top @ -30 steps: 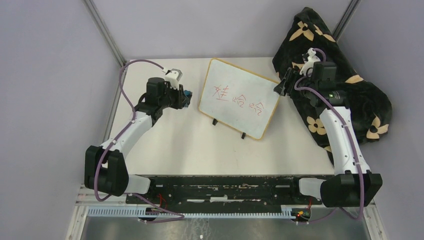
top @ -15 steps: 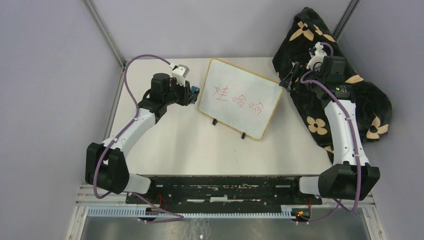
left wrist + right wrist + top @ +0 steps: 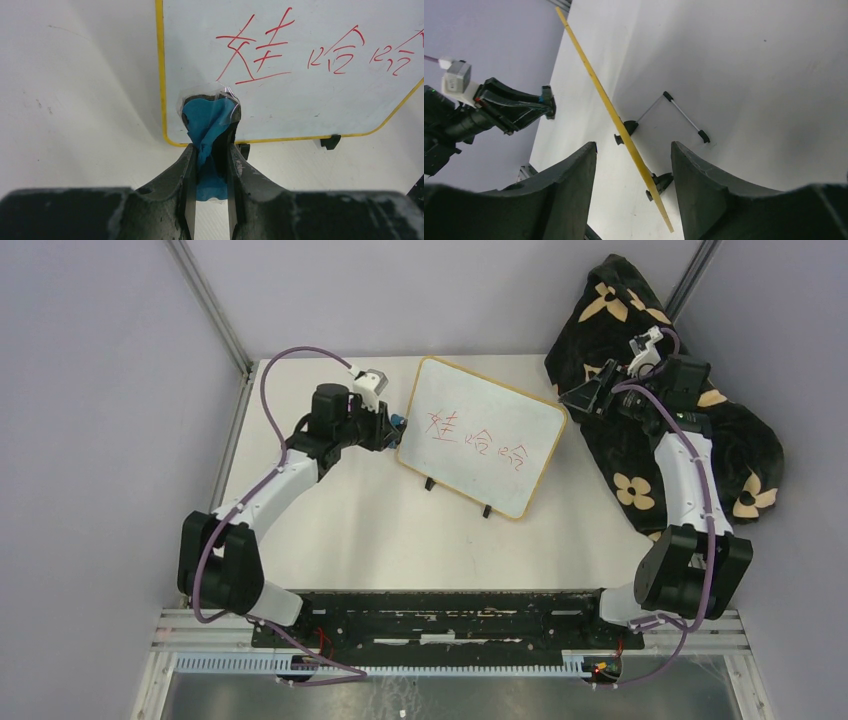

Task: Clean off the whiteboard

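The whiteboard (image 3: 480, 435) stands tilted on small black feet at the table's middle back, with red handwriting on it. It also shows in the left wrist view (image 3: 300, 80). My left gripper (image 3: 392, 426) is shut on the blue eraser (image 3: 210, 120), whose tip reaches the board's left edge, just below the first red character. My right gripper (image 3: 578, 398) is open by the board's right corner. In the right wrist view the board's yellow-wood edge (image 3: 624, 130) shows edge-on, in line with the gap between the open fingers (image 3: 574, 175).
A black blanket with tan flower prints (image 3: 690, 430) lies heaped at the right back, under the right arm. Purple walls and metal posts (image 3: 210, 305) close in the table. The board's wire stand (image 3: 681, 112) props it from behind.
My left gripper has moved right with the eraser, from beside the board to its left edge. My right gripper has moved slightly toward the back and turned toward the board's right corner.
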{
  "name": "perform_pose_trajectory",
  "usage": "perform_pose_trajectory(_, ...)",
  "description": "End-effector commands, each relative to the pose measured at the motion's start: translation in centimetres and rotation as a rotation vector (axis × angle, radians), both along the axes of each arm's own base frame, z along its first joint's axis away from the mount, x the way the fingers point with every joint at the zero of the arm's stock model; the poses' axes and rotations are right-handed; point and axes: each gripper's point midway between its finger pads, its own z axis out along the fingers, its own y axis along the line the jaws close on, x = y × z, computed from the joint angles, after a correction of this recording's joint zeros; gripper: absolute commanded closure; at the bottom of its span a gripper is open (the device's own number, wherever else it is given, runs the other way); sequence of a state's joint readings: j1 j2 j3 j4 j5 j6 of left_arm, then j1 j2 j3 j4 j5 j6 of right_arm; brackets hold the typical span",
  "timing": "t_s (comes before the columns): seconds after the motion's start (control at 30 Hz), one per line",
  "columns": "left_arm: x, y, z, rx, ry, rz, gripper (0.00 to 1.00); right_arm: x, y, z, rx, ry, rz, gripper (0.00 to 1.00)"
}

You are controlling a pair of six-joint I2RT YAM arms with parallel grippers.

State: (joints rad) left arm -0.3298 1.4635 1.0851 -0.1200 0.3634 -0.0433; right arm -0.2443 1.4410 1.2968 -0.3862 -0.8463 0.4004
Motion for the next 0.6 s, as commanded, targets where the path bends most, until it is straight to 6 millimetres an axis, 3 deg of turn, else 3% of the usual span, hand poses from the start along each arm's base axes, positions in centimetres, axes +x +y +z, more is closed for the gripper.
perform_pose_trajectory(0.0,0.9,-1.5,2.9,-0.043,-0.079,-0.054,0.96,0.0,1.5,2.4,0.07,-0.122,0.104,0.35)
perform_pose_trajectory(0.57,0.3,-5.8,4.5,-0.084,-0.087,-0.126,0.96,-1.3,2.3,0.4,0.083,-0.101,0.121,0.39)
